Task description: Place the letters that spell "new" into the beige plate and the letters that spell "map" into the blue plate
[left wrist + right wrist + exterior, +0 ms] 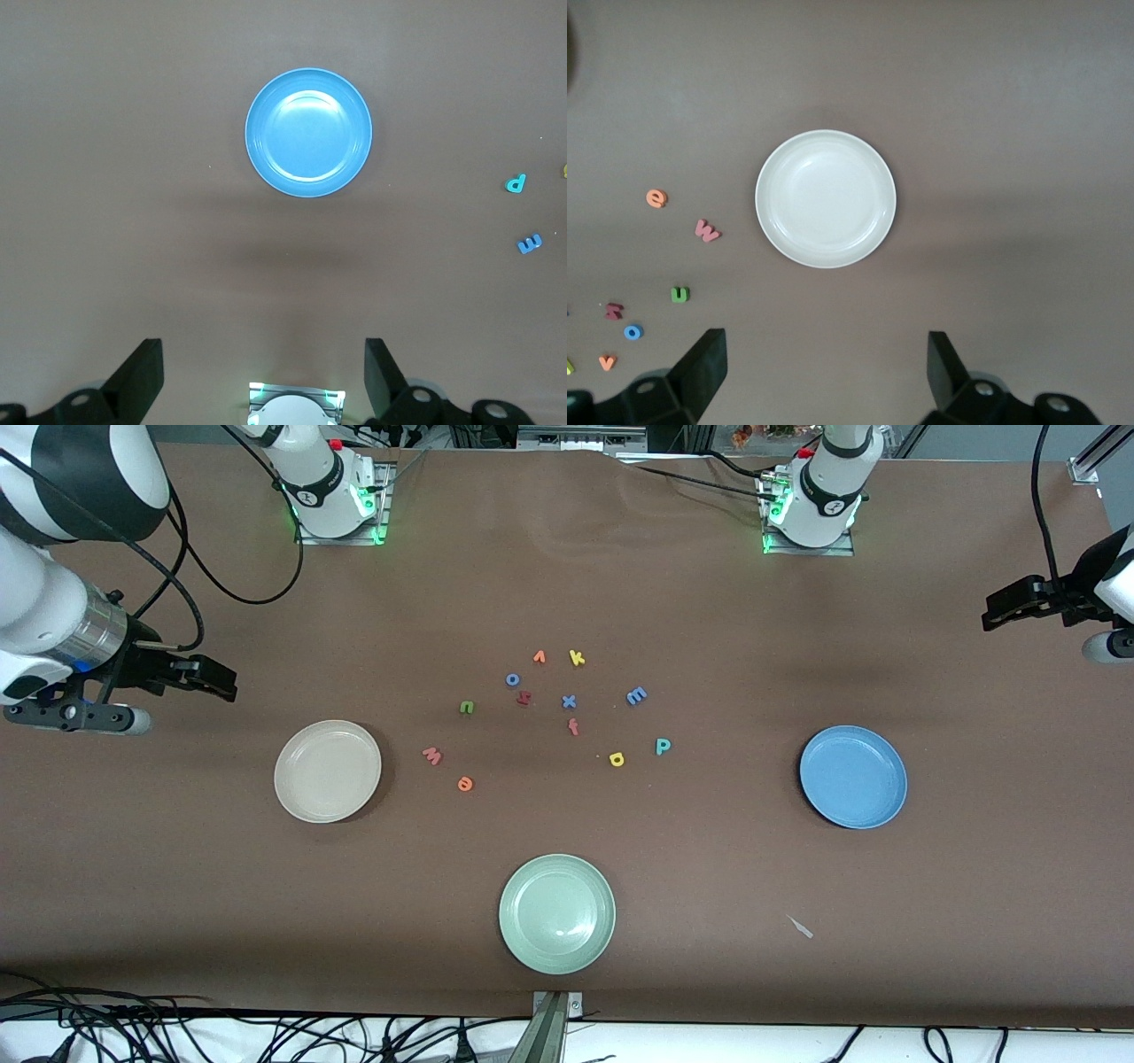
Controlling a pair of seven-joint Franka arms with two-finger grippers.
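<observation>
Green plate [557,913] in front view only

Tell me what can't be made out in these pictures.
- Dark red letter, front view: too small to read its shape.
- Yellow a, left wrist view: cut off by the picture's edge.
- Yellow letter, right wrist view: cut off by the edge, unreadable.
- Small pale scrap on the table, front view: too small to identify.

Left waiting, right moving slowly, both raised at the worktop's ends: left black two-finger end effector [990,615] spread wide, empty; right black two-finger end effector [226,684] likewise spread, empty.
</observation>
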